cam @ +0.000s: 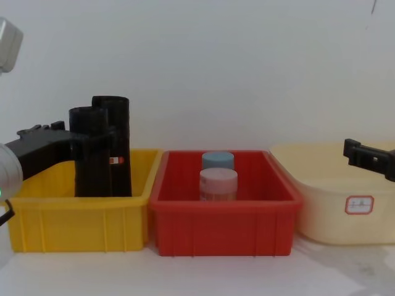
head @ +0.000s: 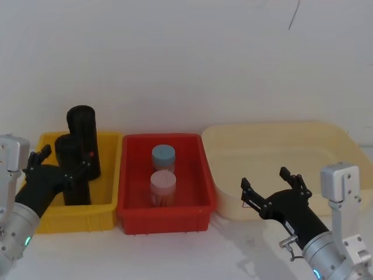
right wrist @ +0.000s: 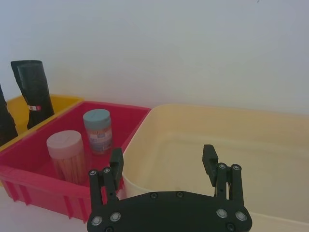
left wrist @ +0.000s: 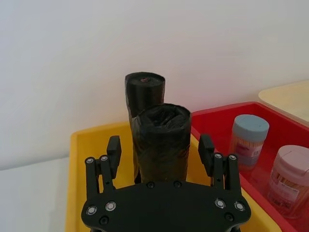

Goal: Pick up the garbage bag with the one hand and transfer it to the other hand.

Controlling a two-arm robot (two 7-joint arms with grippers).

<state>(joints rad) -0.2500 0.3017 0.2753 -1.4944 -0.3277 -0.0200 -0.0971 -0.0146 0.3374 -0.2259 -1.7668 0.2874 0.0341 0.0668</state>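
Straddling the garbage bag [left wrist: 161, 130], the left gripper [left wrist: 160, 142] is wide open and holds nothing; the roll stands upright between its fingers in the yellow bin [left wrist: 77, 150]. Closing off-centre could nudge the banded roll [left wrist: 145, 89] just beyond, tipping both. The right gripper [right wrist: 162, 154], open and empty, waits well apart.

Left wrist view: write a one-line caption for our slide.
Left gripper, fingers open, straddles the upright garbage bag in the yellow bin, a taller roll behind it.
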